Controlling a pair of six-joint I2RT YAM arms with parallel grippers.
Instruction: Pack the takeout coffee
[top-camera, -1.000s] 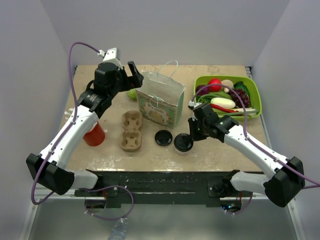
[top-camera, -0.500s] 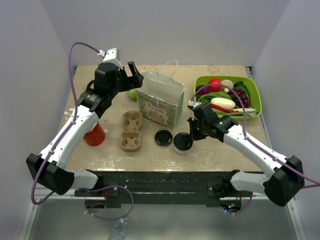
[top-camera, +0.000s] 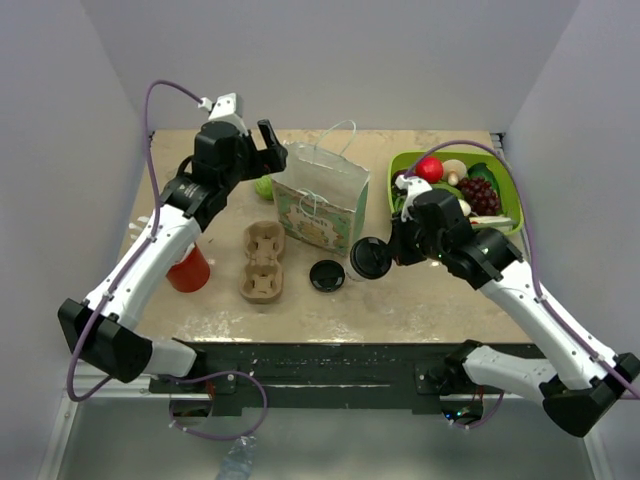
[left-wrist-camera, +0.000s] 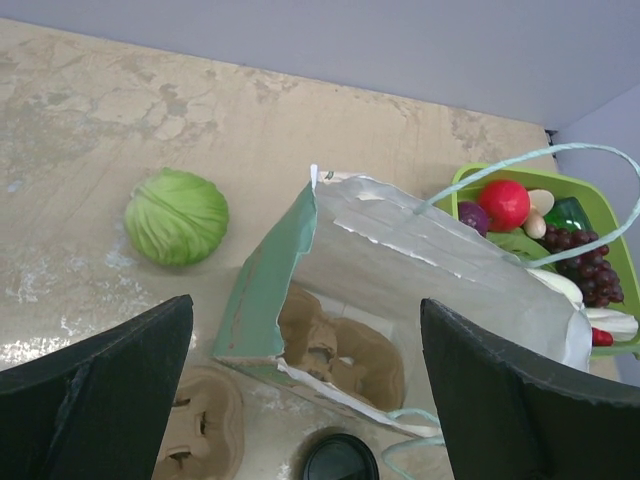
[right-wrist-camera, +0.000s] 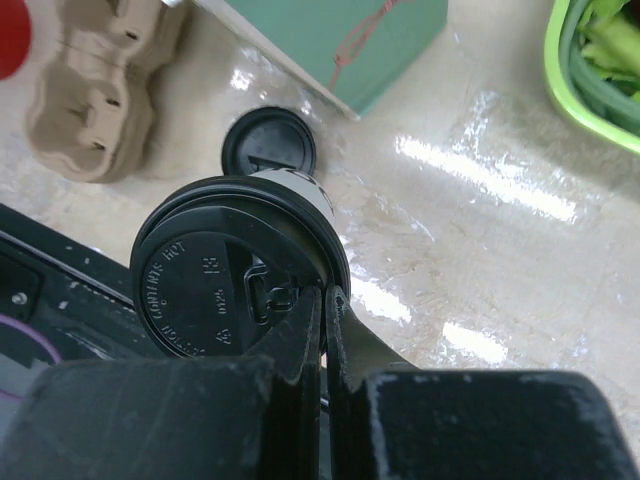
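Note:
The takeout coffee, a white paper cup under a round black lid, hangs off the table just right of the green paper bag. My right gripper is shut on the lid's rim, its fingers pinched together at the near edge. My left gripper is open at the bag's upper left corner. In the left wrist view its fingers straddle the bag's open mouth without touching it. A brown cup carrier lies inside the bag.
A loose flat black lid lies on the table below the bag. A second cup carrier sits left of it, then a red cup. A green tray of produce stands at the back right. A cabbage rests left of the bag.
My right gripper has closed on the lid's rim, lifted the coffee off the table and carried it up toward the bag. The left arm has barely moved.

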